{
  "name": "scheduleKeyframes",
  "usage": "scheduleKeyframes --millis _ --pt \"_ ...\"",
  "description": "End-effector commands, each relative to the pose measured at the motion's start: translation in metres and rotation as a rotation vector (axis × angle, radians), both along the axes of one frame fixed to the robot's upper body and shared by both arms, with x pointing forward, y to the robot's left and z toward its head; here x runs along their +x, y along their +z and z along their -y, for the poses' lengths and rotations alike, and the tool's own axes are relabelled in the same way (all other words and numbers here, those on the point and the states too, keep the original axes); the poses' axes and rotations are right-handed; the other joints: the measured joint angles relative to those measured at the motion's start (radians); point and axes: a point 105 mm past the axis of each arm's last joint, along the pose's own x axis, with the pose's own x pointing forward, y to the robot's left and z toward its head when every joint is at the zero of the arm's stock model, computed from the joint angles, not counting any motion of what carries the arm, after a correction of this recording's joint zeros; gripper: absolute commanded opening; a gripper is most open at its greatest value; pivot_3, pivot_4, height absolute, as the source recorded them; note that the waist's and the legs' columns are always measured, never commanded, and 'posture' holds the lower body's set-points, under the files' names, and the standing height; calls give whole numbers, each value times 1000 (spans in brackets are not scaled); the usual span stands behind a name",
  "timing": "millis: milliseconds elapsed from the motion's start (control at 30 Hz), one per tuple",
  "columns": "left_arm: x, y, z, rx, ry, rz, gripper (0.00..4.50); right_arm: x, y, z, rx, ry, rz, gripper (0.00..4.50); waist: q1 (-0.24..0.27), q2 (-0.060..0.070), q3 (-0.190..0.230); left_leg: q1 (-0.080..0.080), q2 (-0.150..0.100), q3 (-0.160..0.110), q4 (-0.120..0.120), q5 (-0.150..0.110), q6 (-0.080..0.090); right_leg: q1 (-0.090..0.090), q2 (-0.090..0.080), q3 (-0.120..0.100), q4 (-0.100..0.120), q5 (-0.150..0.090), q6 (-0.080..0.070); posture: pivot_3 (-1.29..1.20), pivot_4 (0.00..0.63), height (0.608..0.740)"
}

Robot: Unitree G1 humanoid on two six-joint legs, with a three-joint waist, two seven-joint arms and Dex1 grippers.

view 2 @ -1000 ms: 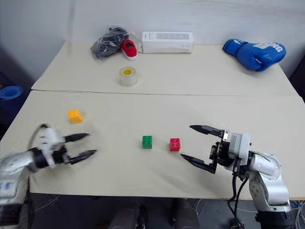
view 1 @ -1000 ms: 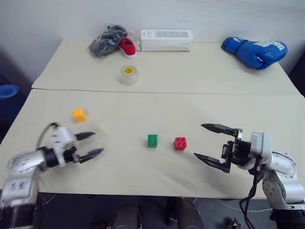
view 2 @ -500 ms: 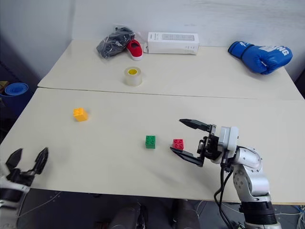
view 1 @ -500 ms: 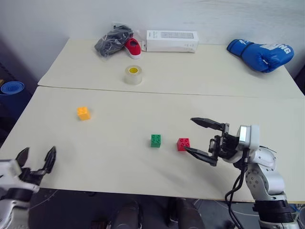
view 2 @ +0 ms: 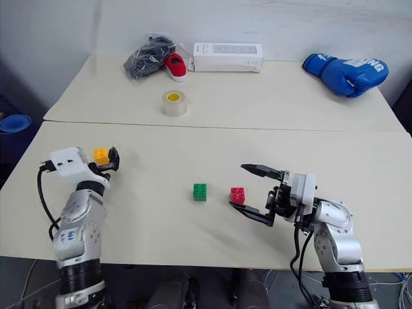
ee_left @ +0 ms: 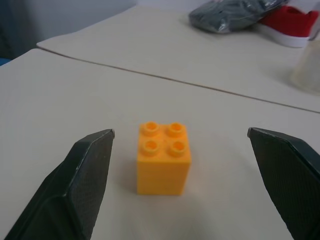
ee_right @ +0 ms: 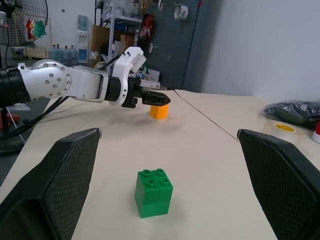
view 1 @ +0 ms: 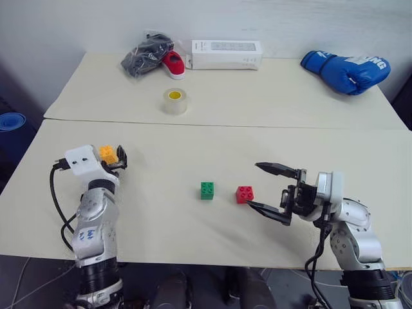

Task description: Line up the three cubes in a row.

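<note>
Table [view 1: 212, 138], cream top, two boards butted along a seam running left to right.

Orange-yellow cube [ee_left: 163, 159]: upright, studs up, on the near board close to its left edge, a short way in front of the seam. It sits between the two fingers of the left gripper [ee_left: 190, 185], apart from both; the jaws stand wide and grip nothing. From the head views the gripper's fingers reach to either side of the cube.

Green cube [view 1: 206, 190]: upright on the near board, about midway between the left and right edges, nearer the front edge than the seam.

Red cube [view 1: 244, 194]: just right of the green cube, a small gap between them, level with it in a left-to-right line. The orange-yellow cube lies well apart from this pair, to the left and farther back.

Right gripper [view 1: 265, 188]: jaws wide, empty, fingers pointing left toward the red cube, held well above the table; the lower fingertip only looks beside the cube in the head views.

Far board, other items: clear tape roll [view 1: 174, 101] with yellow core near the seam, left of centre; grey bag [view 1: 145, 55] and red shoe [view 1: 171, 64] toward the back left corner; white box [view 1: 224, 54] along the back edge; blue boxing glove [view 1: 346, 69] at the back right corner.
</note>
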Motion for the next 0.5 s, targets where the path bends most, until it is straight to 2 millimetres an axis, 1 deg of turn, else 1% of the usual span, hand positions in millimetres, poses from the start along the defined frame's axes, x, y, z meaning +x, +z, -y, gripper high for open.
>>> scheduleKeyframes --millis 33,167,267,333,467,500 --pt "5 10 -5 32 51 39 4490 -2 2 3 12 -24 30 4500 1 0 0 0 0 0 0 0 0 0 0 0 0 0 0 0 150 740" --pt "18 5 -3 3 23 35 4490 -6 1 6 11 -48 35 4500 6 0 0 0 0 -1 0 0 0 0 -1 0 0 0 0 0 150 740" --pt "26 4 -4 9 7 31 3924 -10 5 3 16 -55 42 4500 4 0 0 0 -1 -1 0 0 1 0 -1 -1 0 0 0 0 150 740" --pt "27 4 -5 17 8 30 3327 -11 6 2 17 -56 43 4500 3 0 0 0 0 -1 0 0 0 0 -1 -1 0 0 0 0 150 740" --pt "27 2 -7 34 2 23 1989 -12 7 3 16 -63 43 4500 1 0 0 0 0 -1 0 1 0 0 -1 0 0 0 0 0 150 740" --pt "26 4 -9 41 -1 31 1727 -12 7 4 16 -64 42 4500 1 0 0 0 0 -1 0 1 0 0 -1 -1 0 0 0 0 150 740"
